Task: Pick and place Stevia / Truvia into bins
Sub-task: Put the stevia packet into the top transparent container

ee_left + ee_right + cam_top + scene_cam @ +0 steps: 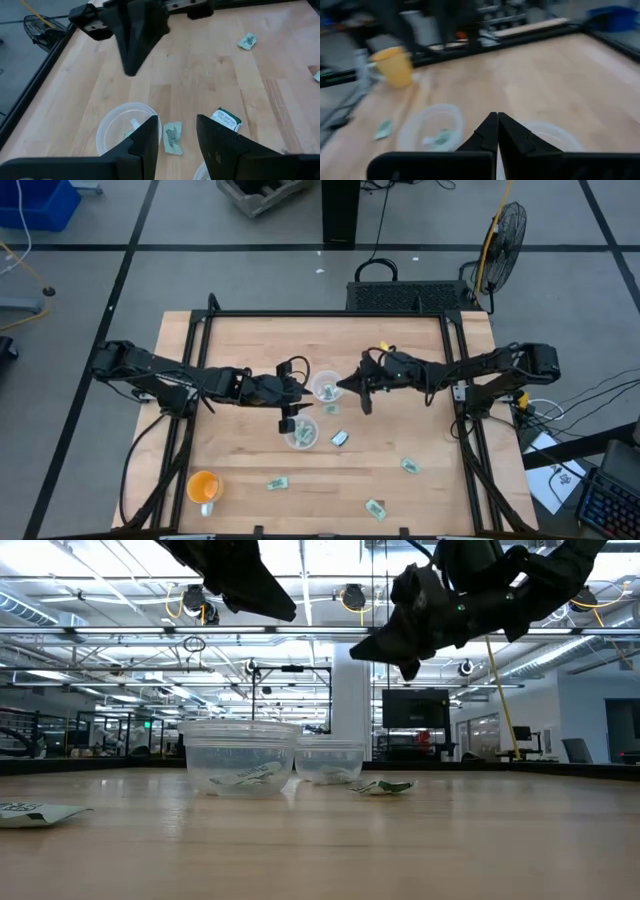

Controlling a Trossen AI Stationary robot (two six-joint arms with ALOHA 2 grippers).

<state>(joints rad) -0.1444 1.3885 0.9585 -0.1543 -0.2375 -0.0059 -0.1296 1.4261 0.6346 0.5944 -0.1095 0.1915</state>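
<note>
Two clear cups stand mid-table: the near cup (301, 435) and the far cup (326, 388), each with a green-white packet inside. Loose packets lie flat on the wood, one between the cups (332, 409), one right of the near cup (338, 438), and others nearer the front (277, 483) (410, 466) (375, 508). My left gripper (290, 418) hovers open just left of the cups. In its wrist view the packet between the cups (172, 137) shows between the fingers (150, 137). My right gripper (364, 402) is shut and raised just right of the far cup (545, 135), with nothing seen between its fingers.
An orange cup (203, 485) stands near the front left corner. A black frame rail (460, 370) borders the table's sides and far edge. Bare wood lies behind the cups and on the right half. In the low view both grippers hang well above the cups (240, 755).
</note>
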